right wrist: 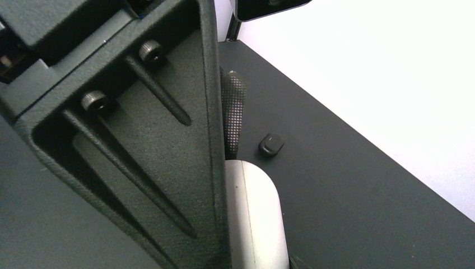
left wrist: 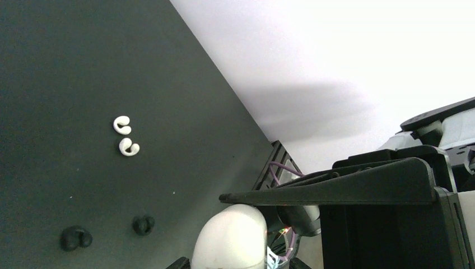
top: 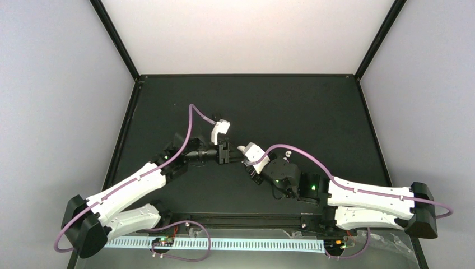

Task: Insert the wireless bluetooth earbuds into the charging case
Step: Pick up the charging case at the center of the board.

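**Dark worktop (top: 291, 106), arms nose to nose mid-table, white case between them**

- Black-framed cell with pale walls. Both arms reach in from the near edge and meet around the middle of the worktop.
- right gripper (top: 248, 162): clamped on the white case (right wrist: 255, 218). In the right wrist view the case sits hard against the big black finger (right wrist: 140, 145), with the mesh pad (right wrist: 234, 112) just past it. Case is up off the surface, long axis roughly along the finger.
- left gripper (top: 226, 152): tip right at the same case, which shows low in its wrist view (left wrist: 231, 235). Can't tell whether the jaws are apart or gripping it.
- white earbuds (left wrist: 121, 124) (left wrist: 129, 148): loose on the worktop, just beside each other, well in from the edge that meets the pale wall. Not in any case.
- black earbuds (left wrist: 75, 237) (left wrist: 143, 225): also loose on the worktop, near each other but apart, and well apart from the white pair.
- black case (right wrist: 270, 144): flat on the worktop near the edge along the pale wall, looks closed.
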Action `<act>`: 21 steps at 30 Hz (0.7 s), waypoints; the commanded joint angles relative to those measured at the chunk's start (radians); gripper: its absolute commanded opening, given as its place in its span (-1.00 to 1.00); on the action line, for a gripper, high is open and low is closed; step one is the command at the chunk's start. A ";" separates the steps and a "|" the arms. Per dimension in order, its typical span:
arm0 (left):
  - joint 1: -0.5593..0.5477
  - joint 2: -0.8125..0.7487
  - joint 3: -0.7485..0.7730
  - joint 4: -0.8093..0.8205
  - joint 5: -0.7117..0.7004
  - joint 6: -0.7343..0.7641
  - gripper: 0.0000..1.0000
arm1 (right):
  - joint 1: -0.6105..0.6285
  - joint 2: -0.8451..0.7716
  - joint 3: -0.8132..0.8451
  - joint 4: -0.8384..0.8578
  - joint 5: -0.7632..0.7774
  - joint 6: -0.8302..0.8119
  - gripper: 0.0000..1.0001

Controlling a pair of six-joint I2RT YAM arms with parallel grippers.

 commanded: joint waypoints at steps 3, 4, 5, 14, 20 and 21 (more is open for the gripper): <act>-0.015 0.018 0.016 0.057 0.030 -0.028 -0.14 | 0.007 0.004 -0.008 0.051 0.006 -0.008 -0.22; -0.017 0.019 0.016 0.060 0.030 -0.031 -0.15 | 0.007 0.004 -0.008 0.053 0.007 -0.009 -0.22; -0.019 0.021 0.014 0.063 0.029 -0.032 -0.16 | 0.008 0.004 -0.008 0.055 0.009 -0.009 -0.22; -0.032 0.023 0.003 0.065 0.026 -0.040 -0.10 | 0.008 -0.006 -0.017 0.075 0.038 -0.013 -0.21; -0.034 0.016 -0.018 0.078 0.026 -0.053 -0.12 | 0.008 -0.013 -0.021 0.078 0.053 -0.013 -0.21; -0.034 0.014 -0.020 0.077 0.025 -0.053 -0.13 | 0.007 -0.012 -0.023 0.078 0.057 -0.013 -0.21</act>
